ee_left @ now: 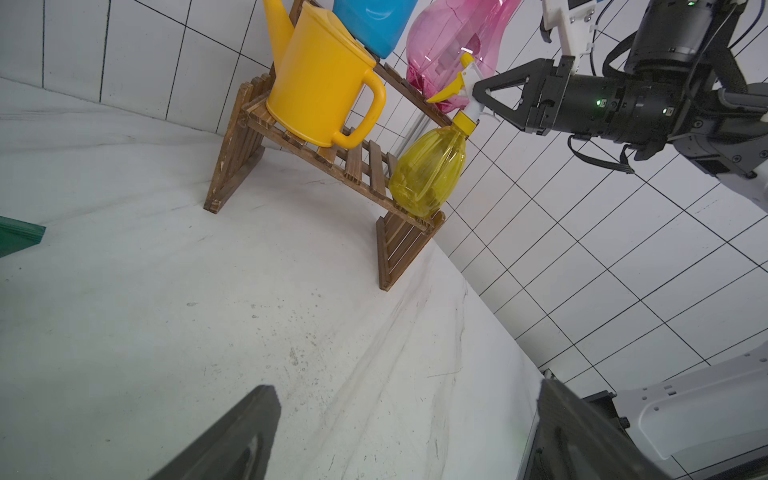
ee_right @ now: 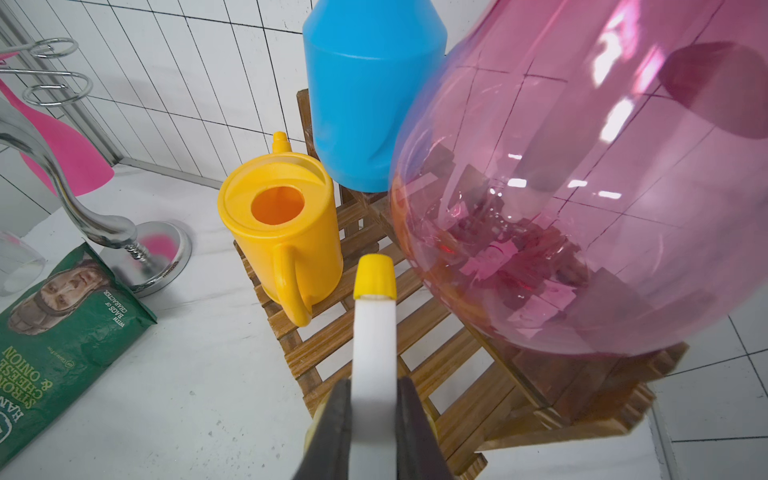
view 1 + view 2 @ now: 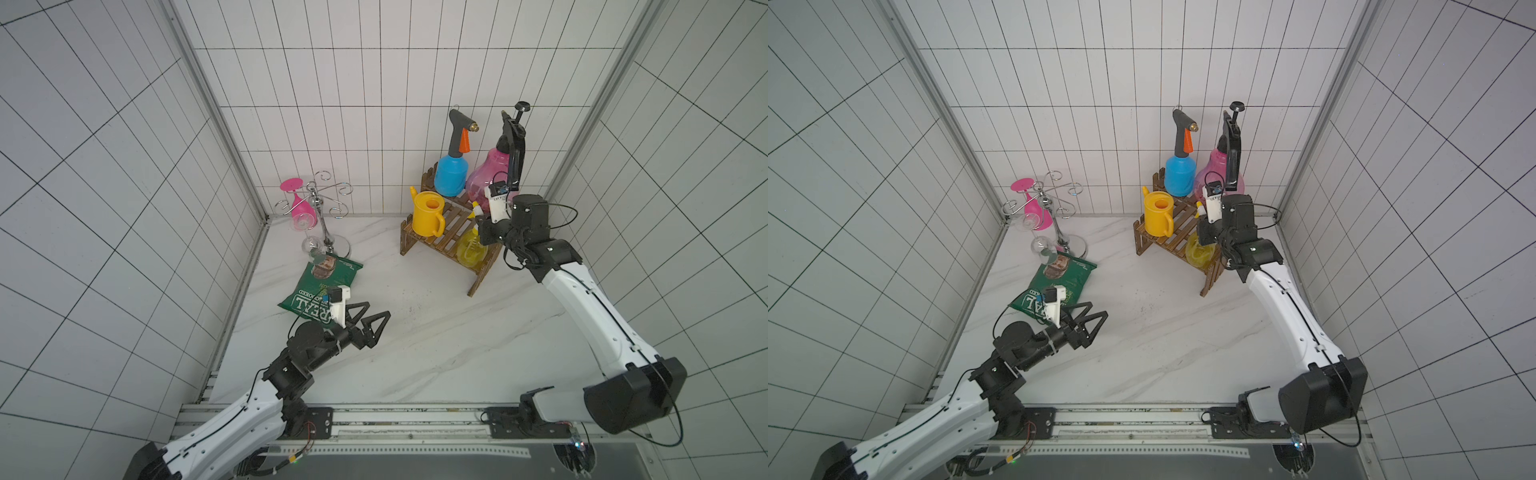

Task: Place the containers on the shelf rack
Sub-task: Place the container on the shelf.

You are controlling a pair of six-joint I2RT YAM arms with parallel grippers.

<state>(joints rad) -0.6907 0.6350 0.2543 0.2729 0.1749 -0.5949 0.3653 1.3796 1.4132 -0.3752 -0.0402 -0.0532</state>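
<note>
The brown slatted shelf rack [image 3: 446, 237] [image 3: 1177, 239] stands in the back right corner. On its upper tier are the blue sprayer [image 3: 451, 174] [image 2: 365, 104] and the pink sprayer [image 3: 486, 172] [image 2: 582, 187]. The yellow watering can [image 3: 428, 214] [image 1: 320, 87] stands at the lower tier's left end. The small yellow sprayer [image 3: 469, 249] [image 1: 428, 174] rests at that tier's right end, slightly tilted. My right gripper [image 1: 478, 97] [image 2: 374, 386] is shut on its white trigger head. My left gripper [image 3: 377, 311] [image 3: 1098, 309] [image 1: 405, 388] hovers open and empty over the table's left middle.
A chrome wire glass stand [image 3: 322, 216] with a hanging pink wine glass [image 3: 297, 203] and a clear glass [image 3: 312, 246] stands at the back left. A green crisp bag [image 3: 320, 291] lies beside my left gripper. Tiled walls close in behind and right of the rack.
</note>
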